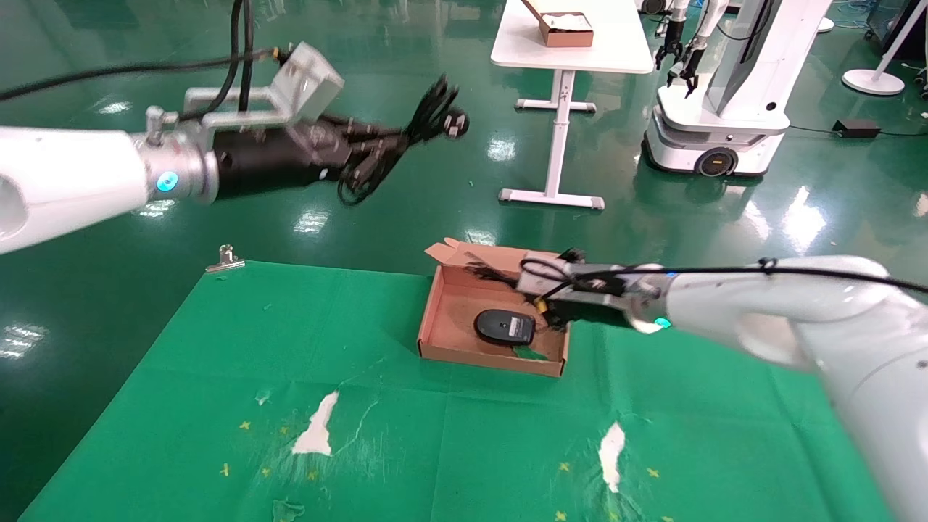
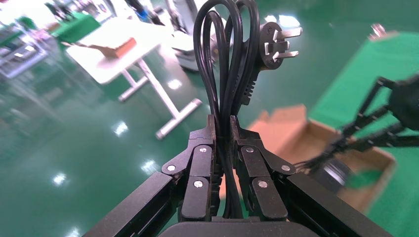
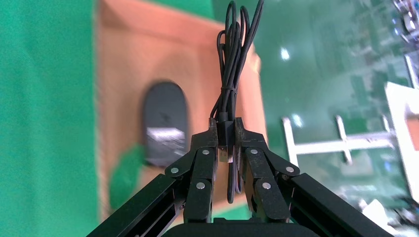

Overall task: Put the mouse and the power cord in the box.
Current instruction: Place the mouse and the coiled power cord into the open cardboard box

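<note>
Mouse [image 1: 505, 326] sits in box [image 1: 442, 346]; right gripper [image 3: 225, 129] pinches its cable above, left gripper [image 2: 223, 129] clamps cord [image 2: 225, 59] well off — lower gently.

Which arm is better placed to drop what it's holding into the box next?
Right. The right gripper already hangs over the box, pinching the mouse cable; the left gripper holds the power cord high, off the table.
</note>
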Robot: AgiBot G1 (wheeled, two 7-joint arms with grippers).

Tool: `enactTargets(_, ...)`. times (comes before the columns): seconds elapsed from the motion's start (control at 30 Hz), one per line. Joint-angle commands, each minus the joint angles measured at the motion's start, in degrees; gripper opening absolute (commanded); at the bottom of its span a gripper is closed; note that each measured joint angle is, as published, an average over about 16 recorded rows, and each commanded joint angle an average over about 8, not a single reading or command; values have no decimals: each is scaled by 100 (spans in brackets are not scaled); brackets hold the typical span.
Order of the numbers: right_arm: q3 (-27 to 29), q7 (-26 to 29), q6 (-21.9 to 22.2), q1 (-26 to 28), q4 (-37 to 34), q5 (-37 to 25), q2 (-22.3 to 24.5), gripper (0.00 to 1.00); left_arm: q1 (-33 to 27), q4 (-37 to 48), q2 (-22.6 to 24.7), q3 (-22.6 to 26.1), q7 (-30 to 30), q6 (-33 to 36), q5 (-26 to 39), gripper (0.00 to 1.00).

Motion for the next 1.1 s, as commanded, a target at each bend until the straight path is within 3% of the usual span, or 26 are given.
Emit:
enactTargets(0.03,22,-12,61,-120,56,54,-39,87,48,5,-73,42,-8,145,62,0)
enactTargets(0.07,26,-10,58,-129,69,72,-35,97,60,2,-95,59,-8,183,88,0)
enactTargets(0.1,29,-7,61,-136,73,89,-30,100,72,-3,-111,77,-4,212,113,0)
enactTargets(0.27,61,4,100,-167,30,188,2,100,120,-69,-54,160,42,215,234,0)
enactTargets(0.47,129,-103,170,-130,-91,303,178,100,234,-195,355,276,141,-45,401,0)
enactTargets(0.63,164,-332,77,228,-100,340,657,100,575,-606,711,384,252,-542,493,0)
enactTargets(0.8,161,-584,-595,871,24,323,1452,100,1183,-1381,803,571,4,-871,335,3)
enactTargets(1.03,123,-738,-1475,1402,140,278,2162,100,1621,-1895,825,853,-522,-771,134,88)
enactTargets(1.07,119,-744,-1530,1433,147,275,2203,100,1644,-1924,828,875,-551,-763,124,98)
enactTargets(1.1,115,-752,-1594,1466,155,270,2247,100,1670,-1955,829,901,-586,-749,114,100)
